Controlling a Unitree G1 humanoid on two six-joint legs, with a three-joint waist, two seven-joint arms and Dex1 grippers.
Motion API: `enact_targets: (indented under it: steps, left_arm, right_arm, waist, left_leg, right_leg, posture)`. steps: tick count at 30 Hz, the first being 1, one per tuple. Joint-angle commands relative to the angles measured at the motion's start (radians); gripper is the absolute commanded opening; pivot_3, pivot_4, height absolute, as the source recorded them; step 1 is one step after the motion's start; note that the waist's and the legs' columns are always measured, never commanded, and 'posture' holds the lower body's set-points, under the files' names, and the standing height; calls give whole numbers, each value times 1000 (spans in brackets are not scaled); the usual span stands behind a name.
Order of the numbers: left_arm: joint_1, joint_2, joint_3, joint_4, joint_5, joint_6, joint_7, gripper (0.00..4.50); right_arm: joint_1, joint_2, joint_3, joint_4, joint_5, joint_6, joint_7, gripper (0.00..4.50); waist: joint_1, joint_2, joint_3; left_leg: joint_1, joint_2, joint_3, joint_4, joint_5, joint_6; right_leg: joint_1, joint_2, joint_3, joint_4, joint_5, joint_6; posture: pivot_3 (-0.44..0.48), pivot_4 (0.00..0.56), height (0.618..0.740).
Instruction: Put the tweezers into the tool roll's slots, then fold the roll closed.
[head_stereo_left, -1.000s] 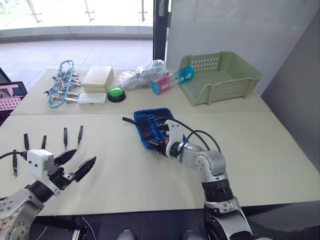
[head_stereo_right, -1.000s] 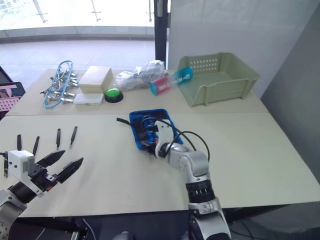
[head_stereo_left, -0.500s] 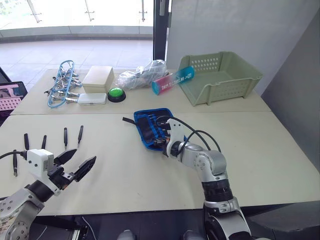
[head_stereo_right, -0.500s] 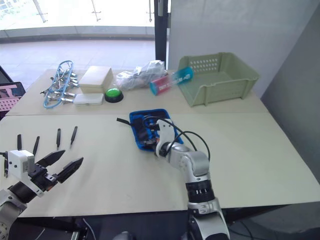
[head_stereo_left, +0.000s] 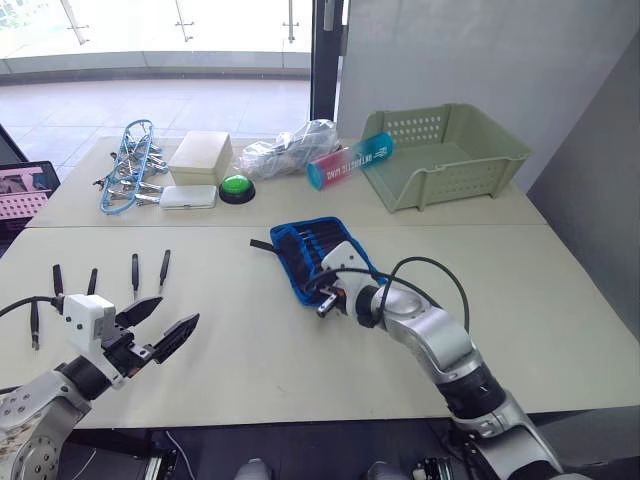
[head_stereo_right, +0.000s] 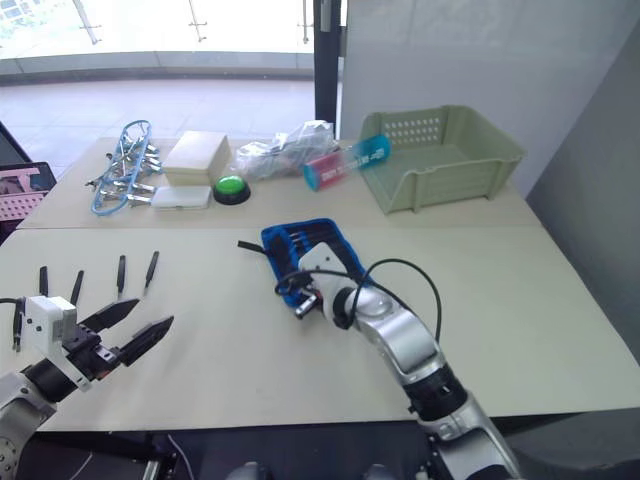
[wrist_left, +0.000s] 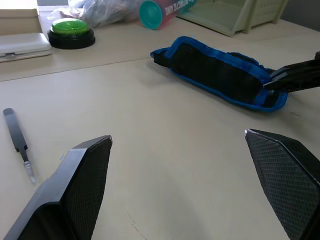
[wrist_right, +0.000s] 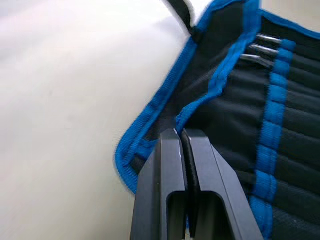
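1. The tool roll (head_stereo_left: 318, 256), a flat black fabric pouch with bright blue edging, lies near the middle of the pale counter (head_stereo_left: 560, 300), its black strap (head_stereo_left: 262, 244) trailing off the far-left end.
2. The right tool (wrist_right: 181, 142) has its two black fingers pressed together on the blue edge of the roll's near flap, pinching the fabric; in the right wrist view the row of narrow black slots (wrist_right: 295, 150) lies just beside the pinch, and what look like three thin metal tips (wrist_right: 257, 47) poke from the farthest pockets.
3. Five slim black pointed tweezers (head_stereo_left: 134, 272) lie apart from one another on the counter, well to the left of the roll, none touching it.
4. The left tool (head_stereo_left: 160, 326) hovers near those tweezers with its fingers spread wide, holding nothing; one tweezer (wrist_left: 17, 137) shows beside its finger in the left wrist view.
5. Along the far side stand a green plastic basket (head_stereo_left: 450, 155), a pink and teal tube (head_stereo_left: 348, 162), a crumpled clear bag (head_stereo_left: 285, 150), a green round button (head_stereo_left: 236, 187), a cream box (head_stereo_left: 199, 157), a white case (head_stereo_left: 188, 197) and silver tools in a light-blue ring (head_stereo_left: 123, 165), all well clear of the roll.
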Motion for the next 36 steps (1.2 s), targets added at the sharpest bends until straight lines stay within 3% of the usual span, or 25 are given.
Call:
enact_targets:
  steps: [1,6,12,16,19,23,29,35,36]
  left_arm:
    - [-77,55,-38,53,13,0,-67,4500]
    - [-274,150,-158,208,69,-31,-210,4500]
    - [-508,201,-325,433,180,-114,-421,4500]
    - [-727,193,-433,637,268,-195,-564,4500]
    - [-923,163,-535,873,372,-323,-706,4500]
    - [-1087,117,-624,1138,506,-530,-806,4500]
    - [-1260,11,-666,1429,632,-738,-810,4500]
    - [-1318,-52,-658,1536,687,-794,-813,4500]
    - [-1322,-55,-656,1543,693,-802,-818,4236]
  right_arm:
    - [11,-23,18,-58,-38,-95,57,16]
    - [43,-107,43,-126,-86,-252,172,16]
    - [89,-192,48,-157,-123,-377,284,16]
    - [112,-229,38,-166,-135,-433,342,16]
    - [121,-237,24,-181,-134,-451,367,16]
    - [123,-243,18,-181,-149,-471,388,16]
    - [130,-237,16,-201,-170,-468,391,16]
    - [147,-237,13,-228,-181,-448,395,16]
    - [148,-238,12,-230,-182,-446,395,2]
  waist:
    - [-1,0,0]
    - [1,0,0]
    - [2,-1,1]
    - [9,-1,1]
    - [14,-2,1]
    - [14,-2,1]
    - [14,-6,4]
    - [10,-7,4]
    - [10,-7,4]
  left_leg:
    - [0,0,0,0,0,0]
    - [0,0,0,0,0,-1]
    - [0,0,1,0,1,-1]
    - [-1,0,1,1,1,-1]
    - [0,0,1,2,1,-1]
    - [0,-1,1,2,1,-1]
    - [-1,-1,1,2,1,-1]
    - [-1,-1,1,2,1,-1]
    - [-1,-1,1,2,1,-1]
  right_leg:
    - [0,0,0,0,0,0]
    - [0,0,0,0,0,0]
    - [0,0,-1,1,0,0]
    - [0,0,-1,0,0,0]
    - [0,0,-1,1,0,0]
    - [1,0,-2,1,0,0]
    - [1,0,-3,1,0,0]
    - [1,0,-3,1,0,1]
    - [1,0,-3,1,0,1]
  posture:
    - [0,150,716]
    - [0,150,716]
    - [0,150,716]
    - [0,150,716]
    - [0,150,716]
    - [0,150,716]
    - [0,150,716]
    - [0,150,716]
    - [0,150,716]
